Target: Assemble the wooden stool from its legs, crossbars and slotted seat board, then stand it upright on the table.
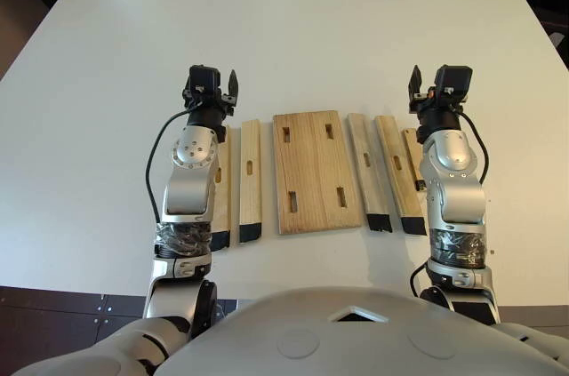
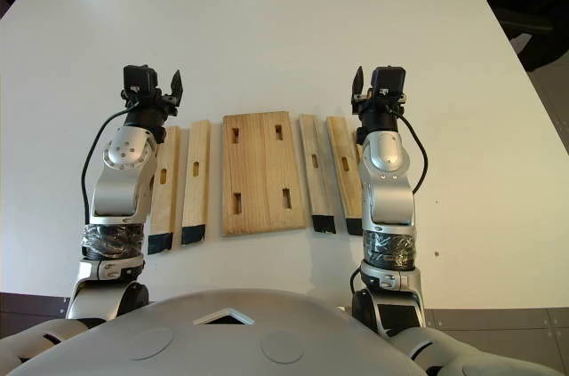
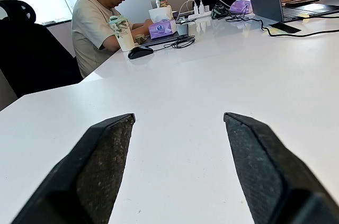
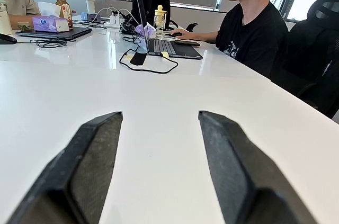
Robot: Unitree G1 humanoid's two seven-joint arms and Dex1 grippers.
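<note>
The outer slat [image 1: 224,203] is being covered along one edge by the left forearm. The narrow piece [image 1: 412,154] beside the right forearm is being cut off by that arm, so whether it is a leg or a crossbar cannot be told.

The left gripper [image 1: 213,76] is being held with its fingers spread apart, just past the far ends of the outer slat and a second slotted slat [image 1: 251,182]. The right gripper [image 1: 437,81] is also being held apart, just past the narrow piece and two longer slats [image 1: 368,172] [image 1: 397,173]. The slotted seat board [image 1: 317,172] is lying flat between the two grippers, nearer the robot than both and touched by neither.

In the wrist views, the dark pads [image 3: 106,166] [image 4: 90,160] are being shown wide apart over bare white table [image 1: 107,83]. Well beyond them, a mouse [image 3: 140,52], a laptop [image 4: 161,44] and a black cable [image 4: 148,68] are being shown.
</note>
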